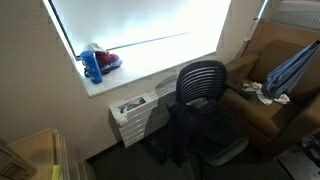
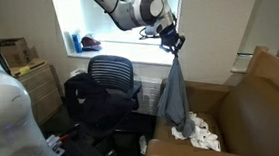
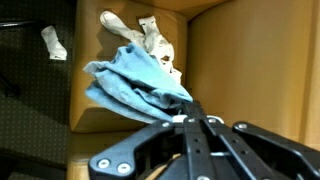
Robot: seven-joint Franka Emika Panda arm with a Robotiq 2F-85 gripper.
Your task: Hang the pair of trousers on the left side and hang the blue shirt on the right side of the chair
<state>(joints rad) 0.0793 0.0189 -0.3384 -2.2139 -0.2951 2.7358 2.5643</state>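
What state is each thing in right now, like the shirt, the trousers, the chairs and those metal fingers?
blue shirt: pinched at its top, dangling above the brown armchair
fingers: shut on the blue shirt
dark trousers: draped in a heap over the office chair
office chair: upright, backrest bare
white cloths: crumpled on the armchair seat
blue bottle: upright on the windowsill
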